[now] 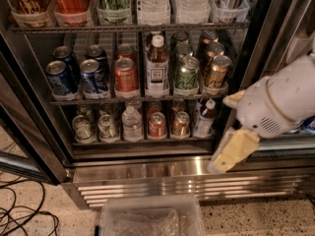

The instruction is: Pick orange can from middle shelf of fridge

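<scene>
Since the orange can [216, 73] stands at the front right of the middle shelf [98, 101] of the fridge [162, 173], I have the gripper [224, 132] low to its right, not yet inside, jaws spread and empty for the reach.

Your gripper [235, 132] hangs lower right, before the fridge [147, 172] frame; its arm [290, 97] runs off the right edge. Top cans and cups are cropped at the top. Rear cans [209, 37] behind the orange can [216, 73] are mostly hidden. Labels too blurred to read. Bin [152, 220] cut off below.
</scene>
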`<state>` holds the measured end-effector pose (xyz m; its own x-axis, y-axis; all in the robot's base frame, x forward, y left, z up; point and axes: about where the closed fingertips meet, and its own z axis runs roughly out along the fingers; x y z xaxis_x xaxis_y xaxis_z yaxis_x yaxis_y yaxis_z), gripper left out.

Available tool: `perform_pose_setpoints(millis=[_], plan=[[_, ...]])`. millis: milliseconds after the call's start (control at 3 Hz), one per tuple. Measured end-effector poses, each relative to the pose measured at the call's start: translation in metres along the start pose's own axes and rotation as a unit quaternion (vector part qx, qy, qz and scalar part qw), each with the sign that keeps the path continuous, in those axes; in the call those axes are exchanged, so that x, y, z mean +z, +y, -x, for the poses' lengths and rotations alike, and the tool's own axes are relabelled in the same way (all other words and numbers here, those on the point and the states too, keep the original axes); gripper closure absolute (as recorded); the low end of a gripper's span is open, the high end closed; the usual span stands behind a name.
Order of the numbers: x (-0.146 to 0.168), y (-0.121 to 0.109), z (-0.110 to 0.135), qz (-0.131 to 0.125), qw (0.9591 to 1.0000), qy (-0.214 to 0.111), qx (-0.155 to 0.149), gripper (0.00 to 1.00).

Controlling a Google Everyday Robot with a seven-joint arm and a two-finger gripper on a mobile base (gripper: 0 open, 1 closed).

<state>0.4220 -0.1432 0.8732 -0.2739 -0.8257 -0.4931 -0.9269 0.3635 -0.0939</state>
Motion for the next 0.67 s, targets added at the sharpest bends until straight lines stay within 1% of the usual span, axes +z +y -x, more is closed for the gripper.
perform_pose_setpoints(millis=[333, 667], plan=[[0.050, 0.038, 0.002, 0.021, 0.9951, -0.068, 0.069, 0.00], [0.086, 0.073, -0.003, 0.013, 0.9856, -0.128, 0.110, 0.00]])
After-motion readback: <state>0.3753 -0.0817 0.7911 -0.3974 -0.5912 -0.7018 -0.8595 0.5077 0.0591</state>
